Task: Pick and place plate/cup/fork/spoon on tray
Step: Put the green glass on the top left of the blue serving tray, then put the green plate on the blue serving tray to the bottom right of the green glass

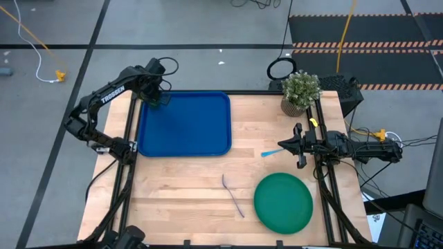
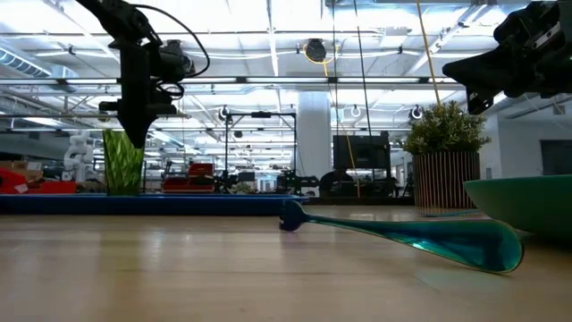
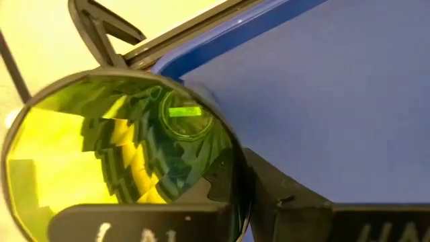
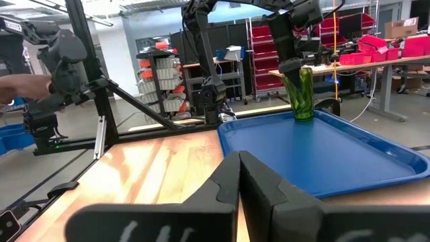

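The green translucent cup point(image 4: 301, 94) stands upright on its base in the far left corner of the blue tray point(image 1: 187, 131). My left gripper point(image 1: 154, 93) comes down on the cup from above and is shut on its wall. The green plate point(image 1: 283, 203) lies flat near the table's front right. To its left, the pale fork point(image 1: 233, 196) lies on the wood. The spoon's light-blue handle point(image 1: 270, 153) shows beside my right gripper point(image 1: 284, 145), which hovers shut above the table's right side and touches nothing. My left gripper holds the cup by its rim wall point(image 3: 235, 181). One finger is inside the cup, seen through the wall point(image 3: 134, 218), and the other finger is outside point(image 3: 322, 215). The fingers point steeply down from above. The cup point(image 2: 122, 161) is upright, its base on the tray.
A potted plant point(image 1: 300, 92) stands at the table's far right corner. Bare wood lies between the tray and the plate. Most of the tray floor point(image 4: 349, 154) is bare. The frame's dark struts run along the table's left and right edges.
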{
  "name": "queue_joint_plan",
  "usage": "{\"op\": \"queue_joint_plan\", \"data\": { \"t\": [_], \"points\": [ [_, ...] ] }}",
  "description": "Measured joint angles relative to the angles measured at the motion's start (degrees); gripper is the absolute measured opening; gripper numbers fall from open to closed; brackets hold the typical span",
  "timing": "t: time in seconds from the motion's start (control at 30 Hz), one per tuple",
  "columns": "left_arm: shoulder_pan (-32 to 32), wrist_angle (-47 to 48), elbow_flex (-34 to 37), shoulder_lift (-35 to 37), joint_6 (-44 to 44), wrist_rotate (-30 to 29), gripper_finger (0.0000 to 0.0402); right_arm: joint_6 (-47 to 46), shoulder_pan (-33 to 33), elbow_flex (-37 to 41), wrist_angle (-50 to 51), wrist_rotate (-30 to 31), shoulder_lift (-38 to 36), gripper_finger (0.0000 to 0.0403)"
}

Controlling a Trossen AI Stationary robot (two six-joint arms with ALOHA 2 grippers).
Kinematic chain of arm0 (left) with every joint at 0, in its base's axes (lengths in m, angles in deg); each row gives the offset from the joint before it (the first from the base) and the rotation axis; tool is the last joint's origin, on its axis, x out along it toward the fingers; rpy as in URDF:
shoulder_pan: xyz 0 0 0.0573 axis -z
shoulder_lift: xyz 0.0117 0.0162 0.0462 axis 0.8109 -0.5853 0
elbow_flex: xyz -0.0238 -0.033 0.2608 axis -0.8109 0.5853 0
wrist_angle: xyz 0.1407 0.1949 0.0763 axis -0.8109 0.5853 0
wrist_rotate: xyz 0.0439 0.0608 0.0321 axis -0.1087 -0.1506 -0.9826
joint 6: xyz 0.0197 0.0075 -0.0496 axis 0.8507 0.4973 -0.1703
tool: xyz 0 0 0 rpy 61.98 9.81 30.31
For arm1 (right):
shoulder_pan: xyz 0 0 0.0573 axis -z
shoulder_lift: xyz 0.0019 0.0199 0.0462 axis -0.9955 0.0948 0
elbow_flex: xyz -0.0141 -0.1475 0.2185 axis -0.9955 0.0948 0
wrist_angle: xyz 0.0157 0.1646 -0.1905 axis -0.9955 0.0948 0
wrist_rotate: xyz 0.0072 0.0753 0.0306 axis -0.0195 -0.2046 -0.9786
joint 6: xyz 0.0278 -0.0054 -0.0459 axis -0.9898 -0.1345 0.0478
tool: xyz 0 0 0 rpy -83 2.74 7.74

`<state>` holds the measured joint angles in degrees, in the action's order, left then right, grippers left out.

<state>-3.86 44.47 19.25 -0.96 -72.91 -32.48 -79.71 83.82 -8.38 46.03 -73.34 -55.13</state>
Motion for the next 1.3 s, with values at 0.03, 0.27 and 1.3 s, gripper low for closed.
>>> {"op": "queue_joint_plan", "data": {
  "t": [0.03,0.27,1.3],
  "points": [
    [0.0,0.0,0.0,0.0,0.0,0.1,0.0045,0.0,0.0,0.0,0.0,0.0,0.0,0.0000],
    [0.0,-0.9,0.1,0.0,0.5,0.0,0.0113,0.2,0.0,0.0,0.0,0.0,0.0,0.0000],
    [16.2,3.0,-12.7,6.8,0.7,-13.7,0.0145,-10.9,-0.2,0.0,0.0,5.8,1.2,0.0032]
  ]
}}
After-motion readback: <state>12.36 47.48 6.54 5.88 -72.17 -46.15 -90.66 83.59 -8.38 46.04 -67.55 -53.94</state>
